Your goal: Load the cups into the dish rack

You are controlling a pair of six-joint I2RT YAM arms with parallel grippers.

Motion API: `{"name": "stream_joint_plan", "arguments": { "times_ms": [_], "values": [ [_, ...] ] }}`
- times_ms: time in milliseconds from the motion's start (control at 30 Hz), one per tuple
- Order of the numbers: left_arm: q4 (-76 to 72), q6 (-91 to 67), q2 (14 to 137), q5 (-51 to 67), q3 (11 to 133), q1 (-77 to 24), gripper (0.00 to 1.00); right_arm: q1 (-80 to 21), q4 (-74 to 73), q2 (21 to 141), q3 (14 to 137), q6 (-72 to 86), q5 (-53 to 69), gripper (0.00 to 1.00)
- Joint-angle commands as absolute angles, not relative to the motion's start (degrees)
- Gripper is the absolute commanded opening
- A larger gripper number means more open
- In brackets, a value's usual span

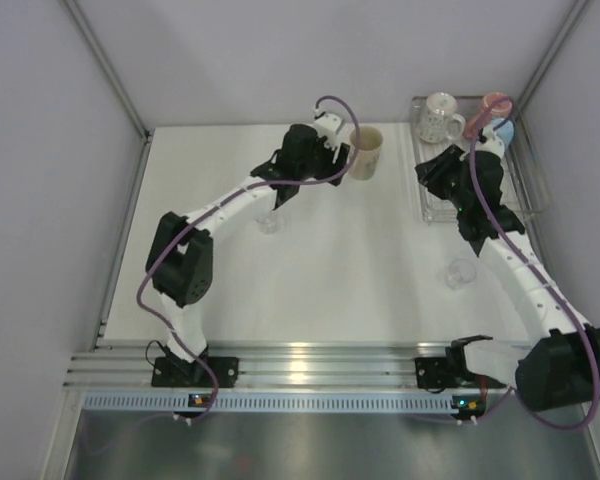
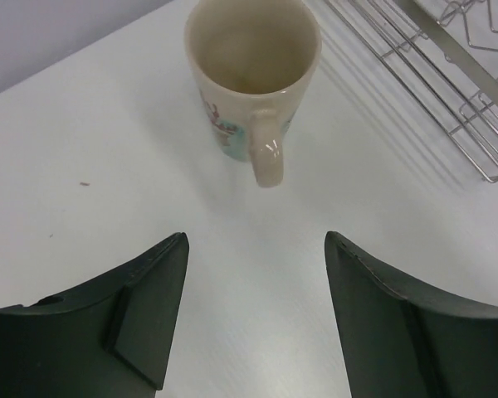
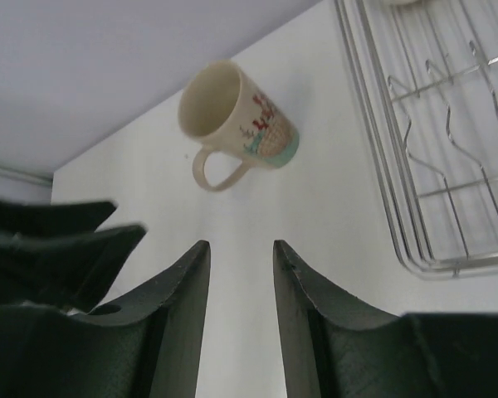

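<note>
Gaping empty, left gripper [image 2: 256, 242], right gripper [image 3: 241, 247] too, narrower, pinkish-red mug [image 1: 496, 102] seen overhead only

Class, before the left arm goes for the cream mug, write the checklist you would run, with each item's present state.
1. Cream mug upright on the table: ok.
2. Its handle faces the left gripper: ok.
3. Left jaws open and empty: ok.
4. Dish rack has free space: ok.
5. Route to rack clear: right gripper hangs between mug and rack, probably not ok.
</note>
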State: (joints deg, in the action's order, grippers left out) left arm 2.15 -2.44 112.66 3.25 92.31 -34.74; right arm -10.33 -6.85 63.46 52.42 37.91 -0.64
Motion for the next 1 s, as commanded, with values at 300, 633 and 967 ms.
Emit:
{"name": "stream_joint_plan", "arguments": {
  "times_ms": [300, 633, 967],
  "values": [
    [3.24, -10.44, 71.76, -1.3, 68.4, -34.19, 0.74, -13.09, -15.46, 104.12, 95.08, 39.2, -13.08, 0.35],
    [5.36, -16.96, 55.82, -0.26, 55.73, -34.28, 0.77, -16.26, -19.24, 119.26, 107.75, 37.09, -15.29, 0.37],
    [7.12, -16.52, 54.49, -0.97, 54.14, -34.19, 0.77, -19.24, -22.94, 123.92, 111.88, 35.07, -18.54, 0.28]
  ]
}}
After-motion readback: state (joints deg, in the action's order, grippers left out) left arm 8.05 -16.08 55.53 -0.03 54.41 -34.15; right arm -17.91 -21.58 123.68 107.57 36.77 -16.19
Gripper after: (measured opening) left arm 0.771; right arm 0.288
